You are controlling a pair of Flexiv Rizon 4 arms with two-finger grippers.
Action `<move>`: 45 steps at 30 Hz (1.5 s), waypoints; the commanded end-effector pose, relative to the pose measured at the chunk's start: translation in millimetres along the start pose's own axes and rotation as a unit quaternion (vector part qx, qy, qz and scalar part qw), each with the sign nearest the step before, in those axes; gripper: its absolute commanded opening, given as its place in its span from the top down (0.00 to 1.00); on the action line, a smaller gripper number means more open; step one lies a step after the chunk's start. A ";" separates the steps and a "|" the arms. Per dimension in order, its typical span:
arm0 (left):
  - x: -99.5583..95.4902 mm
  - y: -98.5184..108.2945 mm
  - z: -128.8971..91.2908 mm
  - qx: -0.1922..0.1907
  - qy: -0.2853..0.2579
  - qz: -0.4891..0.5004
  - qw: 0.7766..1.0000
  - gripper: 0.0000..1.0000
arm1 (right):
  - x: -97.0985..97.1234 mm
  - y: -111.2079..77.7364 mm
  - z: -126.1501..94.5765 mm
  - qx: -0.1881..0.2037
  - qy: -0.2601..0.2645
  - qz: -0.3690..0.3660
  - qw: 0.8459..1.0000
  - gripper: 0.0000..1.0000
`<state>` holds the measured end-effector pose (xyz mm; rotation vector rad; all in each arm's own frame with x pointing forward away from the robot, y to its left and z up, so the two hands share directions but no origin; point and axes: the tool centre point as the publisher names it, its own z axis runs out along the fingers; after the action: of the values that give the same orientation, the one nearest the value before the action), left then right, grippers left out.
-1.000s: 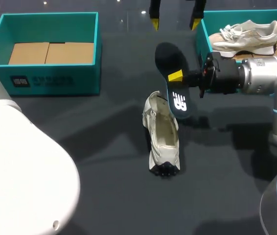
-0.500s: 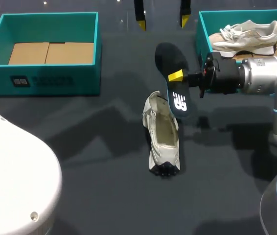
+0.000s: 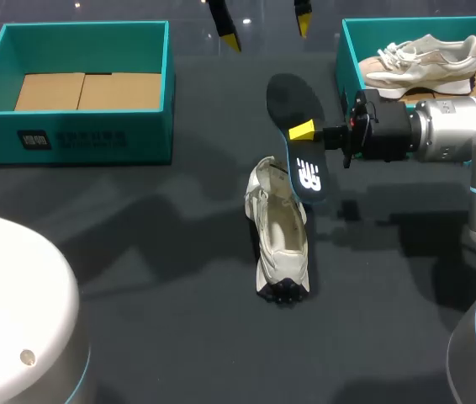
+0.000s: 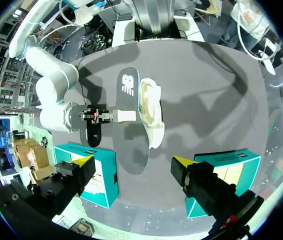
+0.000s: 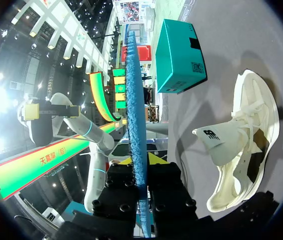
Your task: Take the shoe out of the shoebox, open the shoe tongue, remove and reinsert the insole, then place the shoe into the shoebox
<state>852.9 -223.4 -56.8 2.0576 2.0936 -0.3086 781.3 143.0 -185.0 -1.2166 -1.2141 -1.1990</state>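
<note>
Right fingers (image 3: 302, 130) clamp insole (image 3: 307, 175) at mid-length, holding it flat above table (image 3: 179, 278). One end hangs close over one end of shoe (image 3: 280, 240). Shoe lies on table, out of shoebox (image 3: 78, 139) and well apart from it. Left fingers (image 4: 180, 163) are spread, empty, high over the scene and far from shoe.

Risks, as judged: nothing braces shoe, so pushing insole in may skid it. The narrow pinch may let insole twist, or buckle at the collar.
</note>
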 end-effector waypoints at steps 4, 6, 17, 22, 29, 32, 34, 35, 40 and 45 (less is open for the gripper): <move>26.7 -15.2 14.9 -0.001 -0.164 0.023 0.986 0.00 | -0.4 -1.2 0.5 -0.001 0.000 0.000 1.000 1.00; 32.2 -17.7 13.7 -0.006 -0.190 0.022 0.982 0.00 | -0.4 -1.2 0.5 -0.001 0.000 0.000 1.000 1.00; 47.2 -20.3 8.6 -0.021 -0.251 0.032 0.967 0.00 | -0.4 -1.2 0.5 -0.001 0.000 0.000 1.000 1.00; 47.2 -20.3 8.6 -0.021 -0.251 0.032 0.967 0.00 | -0.4 -1.2 0.5 -0.001 0.000 0.000 1.000 1.00; 54.5 -31.7 41.7 -0.061 -0.323 0.018 0.944 0.00 | -0.4 -1.2 0.5 -0.001 0.000 0.000 1.000 1.00; 61.5 -33.3 49.6 -0.106 -0.382 -0.010 0.918 0.00 | -0.4 -1.2 0.5 -0.001 0.000 0.000 1.000 1.00; 65.1 -32.7 52.0 -0.119 -0.401 -0.014 0.908 0.00 | -0.4 -1.2 0.5 -0.001 0.000 0.000 1.000 1.00; 65.1 -32.7 52.0 -0.119 -0.401 -0.014 0.908 0.00 | -0.4 -1.2 0.5 -0.001 0.000 0.000 1.000 1.00; 65.1 -32.7 52.0 -0.119 -0.401 -0.014 0.908 0.00 | -0.4 -1.2 0.5 -0.001 0.000 0.000 1.000 1.00; 65.1 -32.7 52.0 -0.119 -0.401 -0.014 0.908 0.00 | -0.4 -1.2 0.5 -0.001 0.000 0.000 1.000 1.00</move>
<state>822.3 -178.5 -119.6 1.5159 1.6910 -0.6115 781.3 143.1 -185.0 -1.2163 -1.2141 -1.1992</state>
